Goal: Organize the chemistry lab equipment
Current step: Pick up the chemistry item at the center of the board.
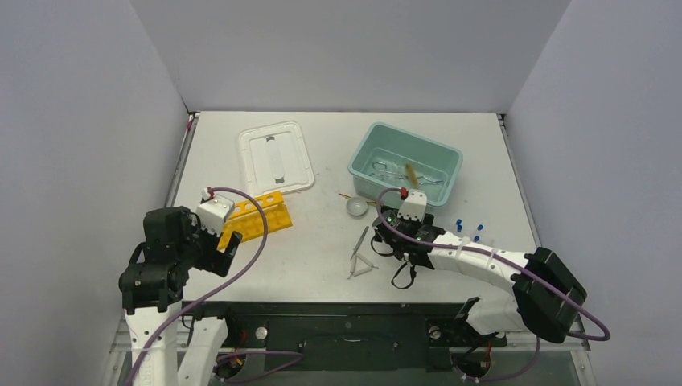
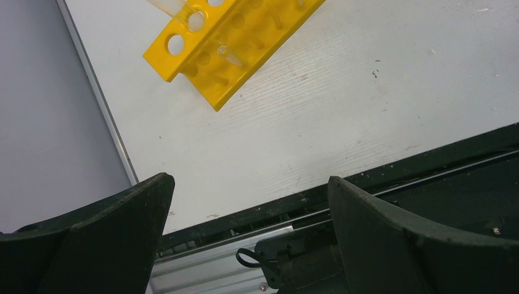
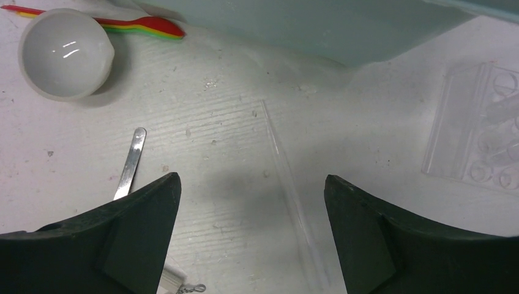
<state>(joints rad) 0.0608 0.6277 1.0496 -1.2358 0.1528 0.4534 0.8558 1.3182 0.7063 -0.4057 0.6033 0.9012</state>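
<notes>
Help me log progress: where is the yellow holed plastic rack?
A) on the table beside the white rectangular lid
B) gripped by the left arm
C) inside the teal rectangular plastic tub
A: the yellow holed plastic rack lies on the table, just in front of the white rectangular lid.

My left gripper [image 2: 251, 184] has its jaws spread wide, with nothing between the fingers [image 2: 116, 226]. Behind that hand the left arm [image 1: 161, 249] is folded up tight, elbow raised. My right gripper [image 3: 252, 184] is just as wide and empty, tipped downward. Behind that hand the right arm [image 1: 482, 261] stretches out long and low.
</notes>
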